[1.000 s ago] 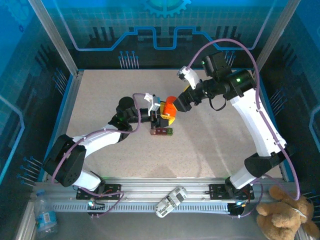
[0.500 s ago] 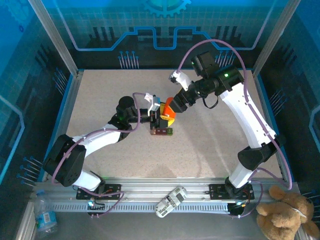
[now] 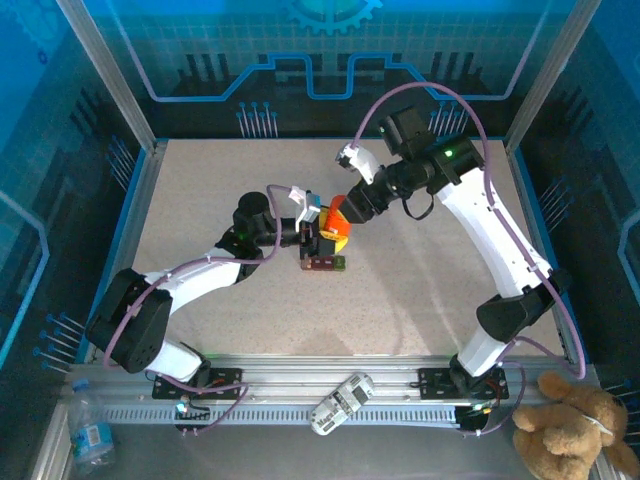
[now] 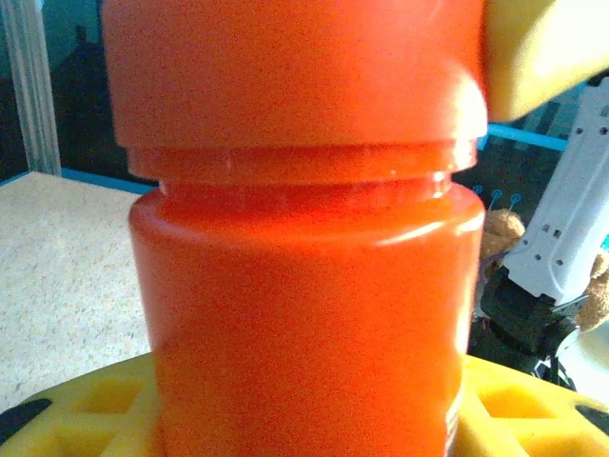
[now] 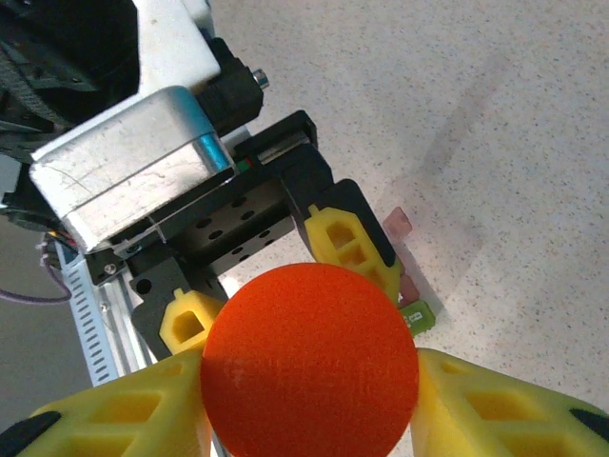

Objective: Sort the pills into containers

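Observation:
An orange pill bottle [image 3: 334,232] stands upright well above the table, its body gripped by my left gripper [image 3: 322,238], whose yellow fingers [image 5: 348,244] press its sides. The bottle's body [image 4: 304,314] takes up most of the left wrist view. My right gripper [image 3: 342,217] comes in from above, and its yellow pads [image 5: 495,409] touch both sides of the round orange cap [image 5: 309,367]. The containers [image 3: 326,264], a dark red strip with a green end [image 5: 419,315], lie on the table right below the bottle. The pills are hidden.
Blue panels and metal posts wall in the speckled table [image 3: 420,290]. On the near rail lie a white handset [image 3: 340,402], a plastic water bottle [image 3: 90,436] at the left and a teddy bear [image 3: 575,432] at the right.
My right gripper has moved left and down onto the bottle's cap and its jaws have narrowed around it. The left arm and bottle have stayed put.

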Controlling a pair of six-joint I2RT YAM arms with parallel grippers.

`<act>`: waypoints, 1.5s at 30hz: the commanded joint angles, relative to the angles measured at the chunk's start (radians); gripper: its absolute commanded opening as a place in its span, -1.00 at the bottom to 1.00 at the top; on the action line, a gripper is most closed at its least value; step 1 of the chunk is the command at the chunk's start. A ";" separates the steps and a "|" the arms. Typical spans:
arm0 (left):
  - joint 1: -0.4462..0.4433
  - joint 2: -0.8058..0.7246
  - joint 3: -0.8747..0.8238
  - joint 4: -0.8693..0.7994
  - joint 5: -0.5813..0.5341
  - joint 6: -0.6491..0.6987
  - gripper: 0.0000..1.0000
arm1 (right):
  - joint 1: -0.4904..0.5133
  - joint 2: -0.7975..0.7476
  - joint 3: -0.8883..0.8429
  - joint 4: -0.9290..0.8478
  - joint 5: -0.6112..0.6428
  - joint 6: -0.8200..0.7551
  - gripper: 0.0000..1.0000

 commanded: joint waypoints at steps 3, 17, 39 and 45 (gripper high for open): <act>0.000 -0.028 0.037 0.056 -0.116 0.099 -1.00 | 0.056 -0.001 -0.125 0.095 0.088 0.196 -0.05; -0.046 -0.034 -0.046 0.232 -0.404 0.208 -1.00 | 0.122 -0.030 -0.388 0.453 0.279 0.658 -0.05; -0.047 0.035 -0.080 0.310 -0.401 0.132 -1.00 | -0.059 -0.158 -0.258 0.429 0.066 0.622 0.65; -0.045 0.023 -0.083 0.296 -0.358 0.122 -1.00 | -0.119 -0.234 -0.226 0.369 0.000 0.529 0.84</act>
